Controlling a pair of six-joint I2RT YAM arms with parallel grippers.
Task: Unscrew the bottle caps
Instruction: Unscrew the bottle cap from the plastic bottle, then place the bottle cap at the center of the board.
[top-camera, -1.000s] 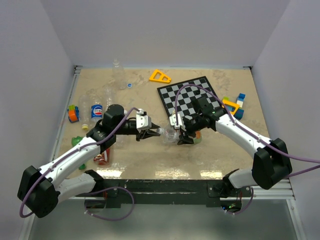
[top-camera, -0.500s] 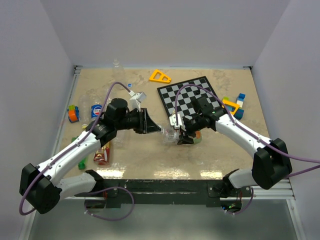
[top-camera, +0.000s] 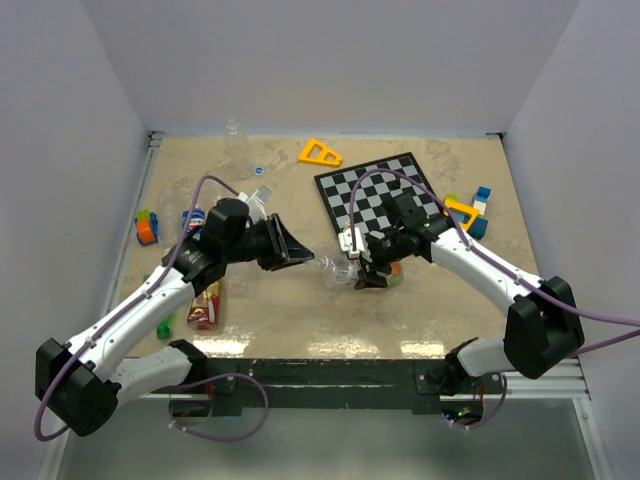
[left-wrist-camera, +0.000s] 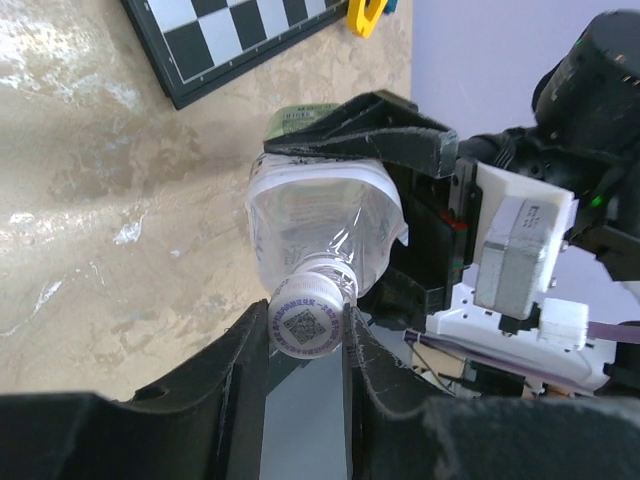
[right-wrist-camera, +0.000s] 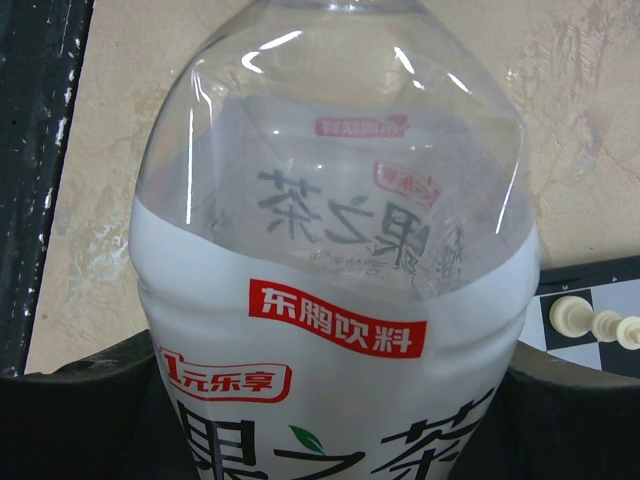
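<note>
A clear bottle (top-camera: 340, 272) with a white label (right-wrist-camera: 340, 340) is held lying sideways just above the table's middle. My right gripper (top-camera: 368, 272) is shut on its body, and its dark fingers (right-wrist-camera: 80, 400) show at both lower corners of the right wrist view. The bottle's white cap (left-wrist-camera: 308, 318), printed with a purple code, is clamped between the fingers (left-wrist-camera: 238, 360) of my left gripper (top-camera: 302, 258), which is shut on it. In the left wrist view the bottle's shoulder (left-wrist-camera: 320, 230) runs back into the right gripper (left-wrist-camera: 420, 190).
A chessboard (top-camera: 385, 190) lies behind the right arm, with white chess pieces (right-wrist-camera: 590, 320) on it. A yellow triangle (top-camera: 320, 152), a clear bottle (top-camera: 236, 145) and a blue cap (top-camera: 259, 170) are at the back. More bottles (top-camera: 203, 305) lie at the left, coloured blocks (top-camera: 470, 210) at the right.
My left wrist has rolled round while shut on the cap, and its forearm has barely moved. The right arm and the bottle have stayed still.
</note>
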